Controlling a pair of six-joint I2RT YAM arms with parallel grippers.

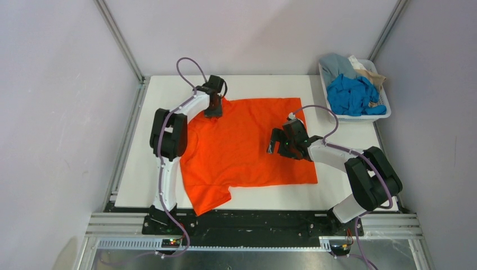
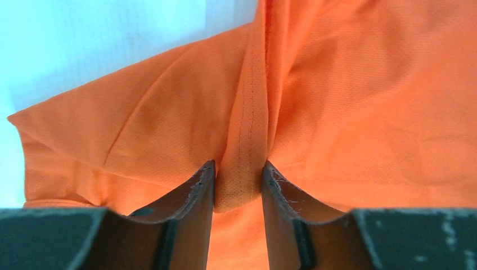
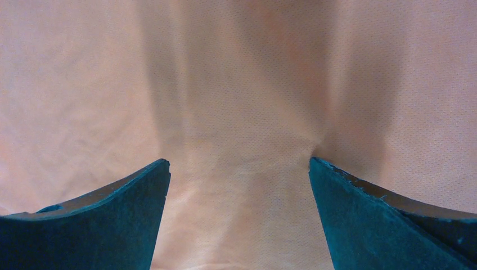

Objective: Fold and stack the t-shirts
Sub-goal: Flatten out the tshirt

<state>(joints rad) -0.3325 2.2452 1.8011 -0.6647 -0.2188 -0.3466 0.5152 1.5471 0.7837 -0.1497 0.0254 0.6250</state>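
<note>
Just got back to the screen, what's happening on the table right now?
The orange t-shirt lies spread on the table. The left gripper is pinching a seamed ridge of it at the far left corner, beside a sleeve. The right gripper is open over the shirt's right half, gripping nothing. The other shirts sit bunched in the white basket at the far right, not yet folded.

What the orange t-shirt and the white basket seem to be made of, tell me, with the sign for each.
The orange t-shirt: thin knit cloth, matte, probably a synthetic sports mesh; the left wrist view shows a fine pinhole texture, a stitched seam and soft folds. The white basket: likely moulded plastic, smooth; it has stiff straight walls, though too small to confirm.
</note>
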